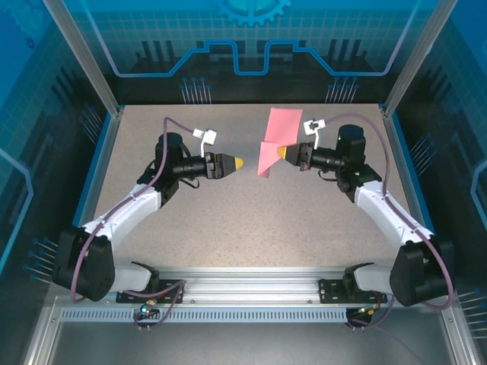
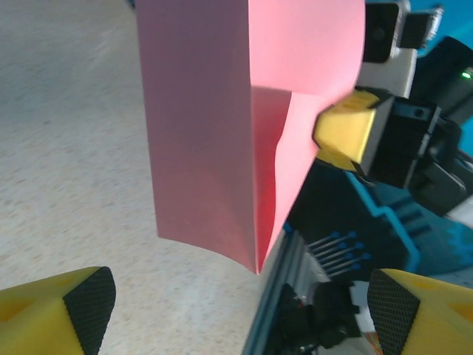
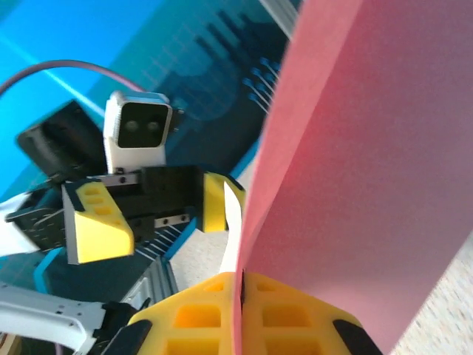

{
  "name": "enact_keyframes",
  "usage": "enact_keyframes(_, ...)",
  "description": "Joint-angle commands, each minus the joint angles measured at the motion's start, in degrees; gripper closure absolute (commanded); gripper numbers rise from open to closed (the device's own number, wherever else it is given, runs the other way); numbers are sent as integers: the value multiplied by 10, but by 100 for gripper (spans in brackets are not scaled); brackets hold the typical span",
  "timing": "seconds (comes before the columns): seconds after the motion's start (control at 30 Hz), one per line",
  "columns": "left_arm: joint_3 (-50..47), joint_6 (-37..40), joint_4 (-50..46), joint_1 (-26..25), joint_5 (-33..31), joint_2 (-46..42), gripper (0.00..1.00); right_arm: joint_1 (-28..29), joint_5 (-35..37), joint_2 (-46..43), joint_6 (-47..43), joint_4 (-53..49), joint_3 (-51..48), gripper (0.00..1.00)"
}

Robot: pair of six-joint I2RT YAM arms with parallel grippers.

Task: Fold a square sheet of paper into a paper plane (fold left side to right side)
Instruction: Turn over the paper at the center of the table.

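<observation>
Your right jaws clamp one edge of the square sheet of paper [image 3: 355, 148], holding it upright above the counter [image 1: 228, 220]. Your left jaws stand wide, facing it. The fold appears started, not pressed flat.

The sheet of paper [image 1: 272, 141] is plain pink-red and unmarked. It is off the table, held up in the air roughly on edge. The right arm's fingers [image 1: 283, 153] are closed on one side edge, and the sheet spreads away from them toward the left. It is not flat but bends along a soft upright fold. One panel rises above the fingers, and the other hangs below them to a pointed lower corner. Beside the fingers two layers overlap, shaded darker along the crease.
</observation>
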Motion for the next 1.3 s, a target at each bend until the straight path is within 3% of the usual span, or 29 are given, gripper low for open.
enact_keyframes(0.0, 41, 15, 7, -19, 69, -15, 8, 20, -64, -6, -18, 6, 41, 97)
enact_keyframes(0.23, 79, 21, 3, -57, 59, 7, 9, 72, -78, 8, -14, 27, 71, 97)
enact_keyframes(0.37, 84, -4, 36, -64, 63, 19, 16, 85, -80, 15, -3, 41, 69, 97)
enact_keyframes(0.6, 78, -2, 40, -65, 60, 16, 57, 85, -72, 12, 11, 69, 41, 96)
enact_keyframes(0.83, 70, -1, 39, -65, 53, 13, 78, 78, -67, -1, 18, 73, 20, 93)
enact_keyframes(1.03, 75, 18, 3, -66, 37, 11, 96, 64, -56, -20, -4, 26, 13, 80)
enact_keyframes(1.13, 83, 53, -60, -66, 15, 5, 100, 52, -28, -37, -46, -48, 14, 68)
enact_keyframes(1.27, 110, 138, -205, -80, -53, 1, 100, 38, 91, -60, -144, -225, 34, 51)
